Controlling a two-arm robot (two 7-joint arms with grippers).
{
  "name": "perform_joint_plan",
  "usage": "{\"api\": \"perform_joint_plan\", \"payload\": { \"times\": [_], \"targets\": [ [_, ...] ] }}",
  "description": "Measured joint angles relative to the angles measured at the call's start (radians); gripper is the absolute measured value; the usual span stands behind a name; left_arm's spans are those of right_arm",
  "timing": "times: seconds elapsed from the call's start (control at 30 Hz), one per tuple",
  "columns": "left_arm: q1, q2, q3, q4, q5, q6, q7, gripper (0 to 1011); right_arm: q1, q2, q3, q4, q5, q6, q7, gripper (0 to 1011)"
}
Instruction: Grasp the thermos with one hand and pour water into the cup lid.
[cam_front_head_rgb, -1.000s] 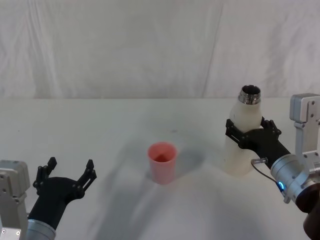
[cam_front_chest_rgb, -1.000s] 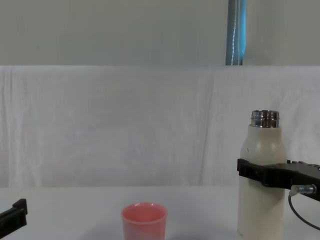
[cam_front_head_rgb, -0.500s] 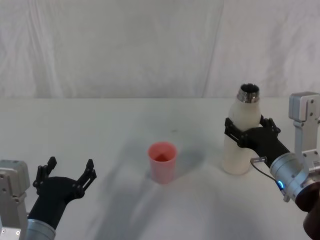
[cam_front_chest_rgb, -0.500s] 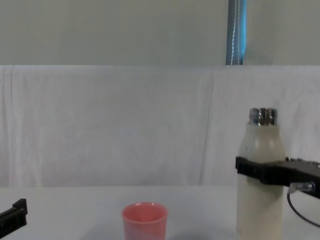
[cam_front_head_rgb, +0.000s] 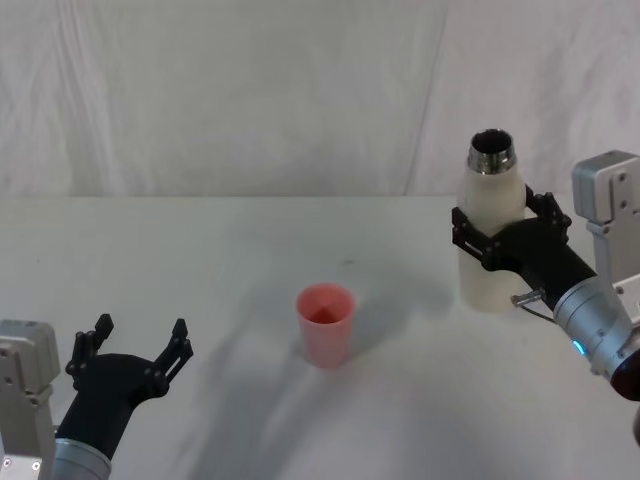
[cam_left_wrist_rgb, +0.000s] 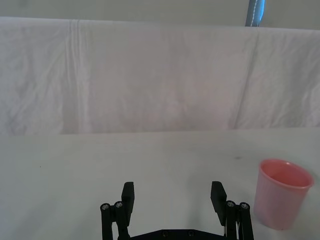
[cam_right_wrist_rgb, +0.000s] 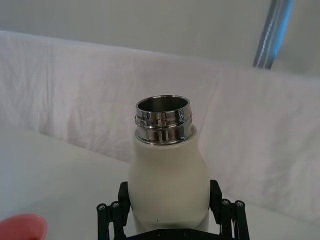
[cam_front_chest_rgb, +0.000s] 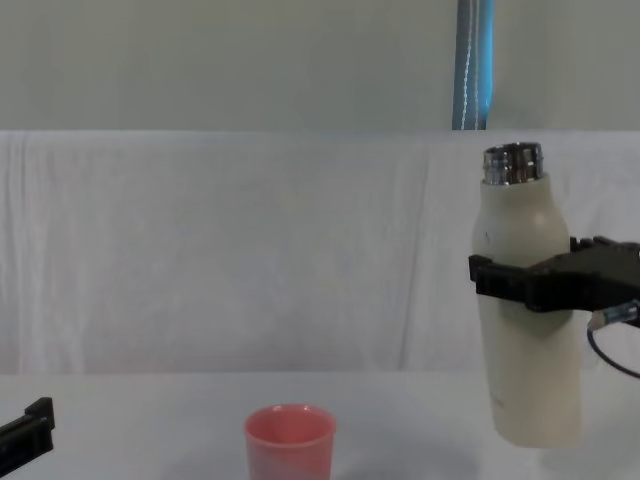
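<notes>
white table (cam_front_head_rgb: 200, 260): one thermos (cam_front_head_rgb: 490, 235), one cup lid (cam_front_head_rgb: 325, 324).

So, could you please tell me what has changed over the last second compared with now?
The right gripper, shut on the thermos, has lifted it off the table; the chest view shows its base clear of the surface and the neck leaning slightly toward the cup lid. The cup lid has stayed put, and the left gripper stays parked at the near left, jaws open.
</notes>
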Motion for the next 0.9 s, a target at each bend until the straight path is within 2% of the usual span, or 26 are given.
{"api": "perform_joint_plan", "payload": {
  "times": [0.27, 0.53, 0.8, 0.83, 0.9],
  "targets": [
    [0.000, 0.000, 0.000, 0.000, 0.000, 0.000, 0.000, 1001, 0.014, 0.052, -0.032, -0.026, -0.095, -0.013, 0.021, 961],
    [0.000, 0.000, 0.000, 0.000, 0.000, 0.000, 0.000, 1001, 0.024, 0.085, -0.066, -0.029, -0.194, -0.045, 0.028, 961],
    [0.000, 0.000, 0.000, 0.000, 0.000, 0.000, 0.000, 1001, 0.035, 0.125, -0.116, -0.016, -0.347, -0.120, 0.019, 961],
    [0.000, 0.000, 0.000, 0.000, 0.000, 0.000, 0.000, 1001, 0.039, 0.133, -0.127, -0.012, -0.379, -0.137, 0.014, 961],
    [0.000, 0.000, 0.000, 0.000, 0.000, 0.000, 0.000, 1001, 0.042, 0.139, -0.136, -0.007, -0.405, -0.151, 0.011, 961]
  ]
}}
